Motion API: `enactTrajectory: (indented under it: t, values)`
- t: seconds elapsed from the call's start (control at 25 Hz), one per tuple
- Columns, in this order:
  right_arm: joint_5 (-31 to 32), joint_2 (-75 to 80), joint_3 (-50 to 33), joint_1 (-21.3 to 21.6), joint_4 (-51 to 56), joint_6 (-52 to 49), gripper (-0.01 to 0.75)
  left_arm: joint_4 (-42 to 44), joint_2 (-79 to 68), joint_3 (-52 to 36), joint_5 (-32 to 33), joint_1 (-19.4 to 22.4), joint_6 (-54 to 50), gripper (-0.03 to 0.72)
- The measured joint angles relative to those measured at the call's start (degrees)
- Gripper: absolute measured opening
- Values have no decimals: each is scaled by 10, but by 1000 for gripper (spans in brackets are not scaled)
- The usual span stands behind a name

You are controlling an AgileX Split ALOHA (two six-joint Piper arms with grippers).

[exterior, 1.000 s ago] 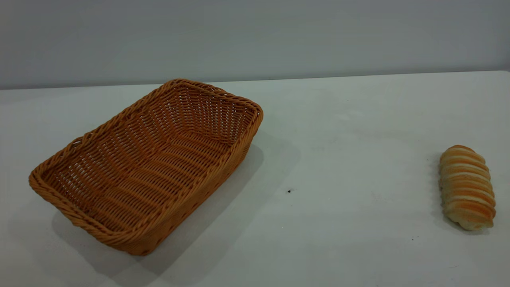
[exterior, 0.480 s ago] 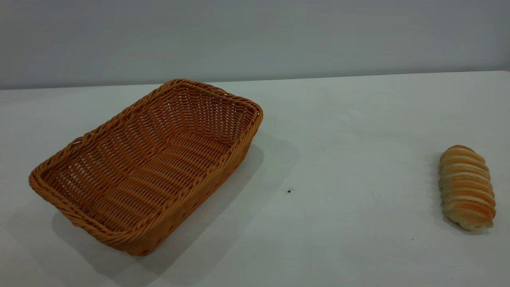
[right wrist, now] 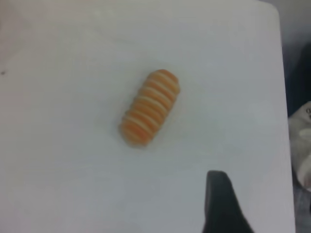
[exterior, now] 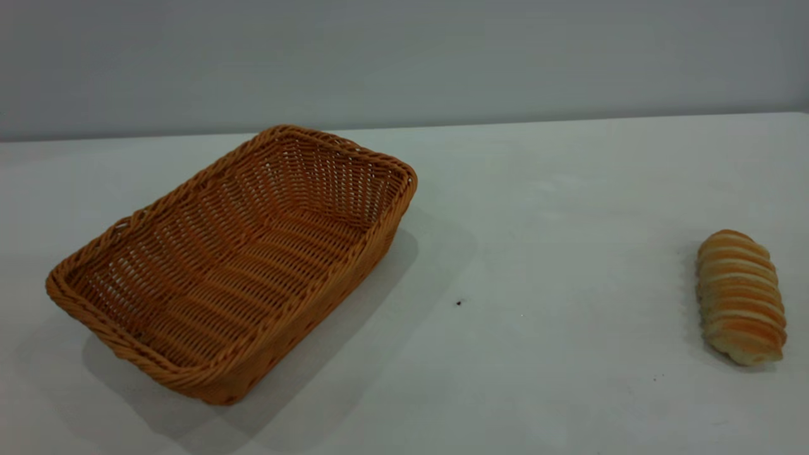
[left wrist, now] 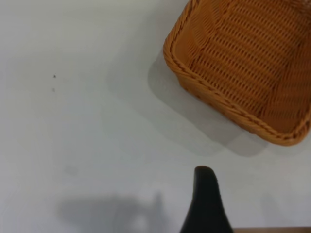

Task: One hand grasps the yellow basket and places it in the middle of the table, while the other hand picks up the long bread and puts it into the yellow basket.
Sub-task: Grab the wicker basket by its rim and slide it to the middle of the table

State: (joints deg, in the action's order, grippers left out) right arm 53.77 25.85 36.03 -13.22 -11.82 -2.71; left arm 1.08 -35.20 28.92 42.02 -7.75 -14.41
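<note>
Two items on white table point(exterior: 537, 208), grey wall point(exterior: 404, 57) behind, jaws' state unclear

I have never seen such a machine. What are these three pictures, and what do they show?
It is a robot with two arms at a white table. The wide picture comes from a camera outside; no arm shows in it. A wicker basket lies to the left and is empty. A bread lies far to the right. The other two pictures come from cameras on the arms' wrists. One looks down at a corner of the basket, the other at the bread. The dark tip in each is part of that arm's tool. Nothing is held.
</note>
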Motion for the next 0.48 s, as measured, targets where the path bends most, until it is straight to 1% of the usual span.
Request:
enactTrajectory:
  t: [0.24,0.48]
  values:
    - [-30,144,44,0,-5,-38,467,0,-156,0,-93,0,-14,594]
    - [-53,246,53,0,-2,-62,467,-1,-290,2,-173,0,-106,594]
